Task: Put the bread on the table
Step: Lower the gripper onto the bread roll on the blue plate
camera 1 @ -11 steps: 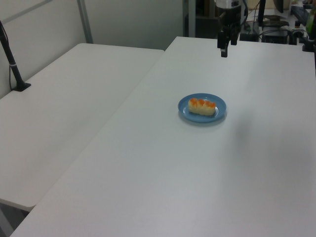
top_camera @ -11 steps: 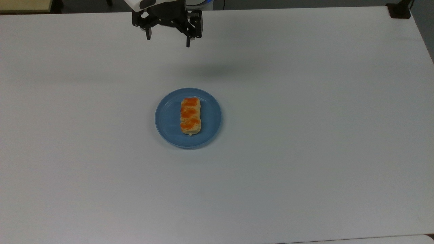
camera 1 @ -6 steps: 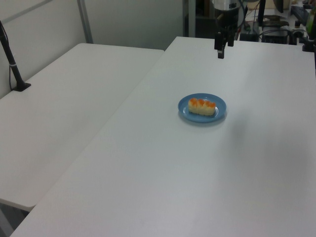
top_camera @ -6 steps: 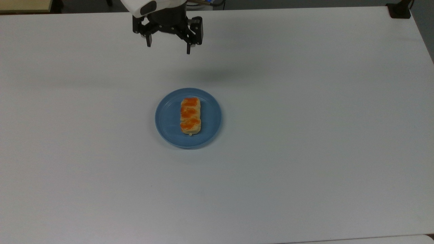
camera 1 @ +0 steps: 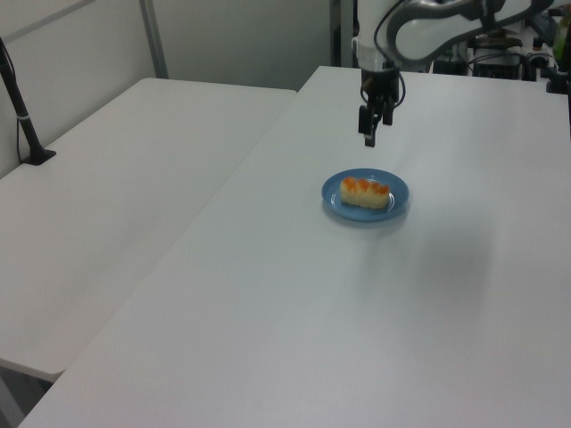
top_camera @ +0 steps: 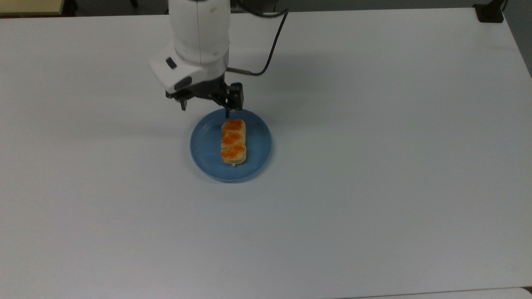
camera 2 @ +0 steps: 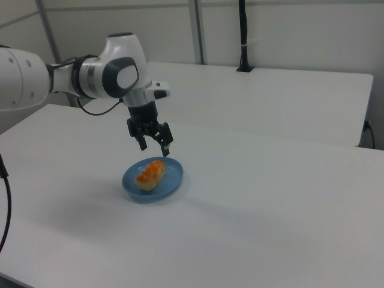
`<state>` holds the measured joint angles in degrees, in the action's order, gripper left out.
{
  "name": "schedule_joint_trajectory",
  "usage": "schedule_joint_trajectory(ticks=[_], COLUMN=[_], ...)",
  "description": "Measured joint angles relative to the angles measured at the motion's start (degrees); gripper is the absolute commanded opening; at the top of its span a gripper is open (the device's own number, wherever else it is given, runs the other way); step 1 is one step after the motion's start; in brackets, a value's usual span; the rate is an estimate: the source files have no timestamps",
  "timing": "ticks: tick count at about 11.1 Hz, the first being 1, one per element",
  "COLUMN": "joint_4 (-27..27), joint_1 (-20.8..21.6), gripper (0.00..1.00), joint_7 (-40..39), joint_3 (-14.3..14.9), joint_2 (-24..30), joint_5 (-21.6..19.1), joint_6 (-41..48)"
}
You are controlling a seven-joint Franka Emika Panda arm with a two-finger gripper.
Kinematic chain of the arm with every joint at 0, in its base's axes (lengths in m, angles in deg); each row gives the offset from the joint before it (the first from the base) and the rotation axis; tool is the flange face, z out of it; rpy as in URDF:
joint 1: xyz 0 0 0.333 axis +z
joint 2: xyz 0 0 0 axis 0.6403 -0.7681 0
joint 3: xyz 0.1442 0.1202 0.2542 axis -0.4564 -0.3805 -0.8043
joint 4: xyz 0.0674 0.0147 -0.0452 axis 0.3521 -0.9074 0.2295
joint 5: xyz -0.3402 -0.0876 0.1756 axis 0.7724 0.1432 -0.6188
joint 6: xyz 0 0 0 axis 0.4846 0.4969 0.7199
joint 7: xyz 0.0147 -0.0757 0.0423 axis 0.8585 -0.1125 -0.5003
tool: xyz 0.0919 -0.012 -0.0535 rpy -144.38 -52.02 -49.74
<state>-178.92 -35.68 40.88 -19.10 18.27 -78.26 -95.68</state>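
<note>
1. The bread lies flat on the blue plate, a little toward the top view's right of the plate's middle, its three orange-topped lumps in a row running up and down in the top view.
2. Nothing touches the bread; in the right view it sits clear of the arm, with the fingers up above the plate.
3. The plate rests on the table, roughly at its middle in the top view, with bare white surface all around.
4. The gripper hangs in the air over the plate's far edge, pointing down. In the right view it is above the plate, not touching it.
5. Its two fingers stand apart with nothing between them; one fingertip shows just over the plate's rim near the bread's top end in the top view.
6. The white arm reaches in from the right view's left, and a black cable loops off it.
7. In the left view a second white table stands beside this one, on the left view's left, with a black post on its far side.
</note>
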Motion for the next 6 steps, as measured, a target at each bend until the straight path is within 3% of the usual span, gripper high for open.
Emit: schedule_joint_trajectory(ticks=[5,6], joint_4=[-0.3,-0.3], joint_1=[2.7,3.7], gripper=[1.00,0.90], joint_7=[4.1,4.8], joint_3=[-0.6,-0.7], joint_2=[-8.6,-9.6], joint_5=[-0.7,-0.7], joint_6=[-9.1,-9.8])
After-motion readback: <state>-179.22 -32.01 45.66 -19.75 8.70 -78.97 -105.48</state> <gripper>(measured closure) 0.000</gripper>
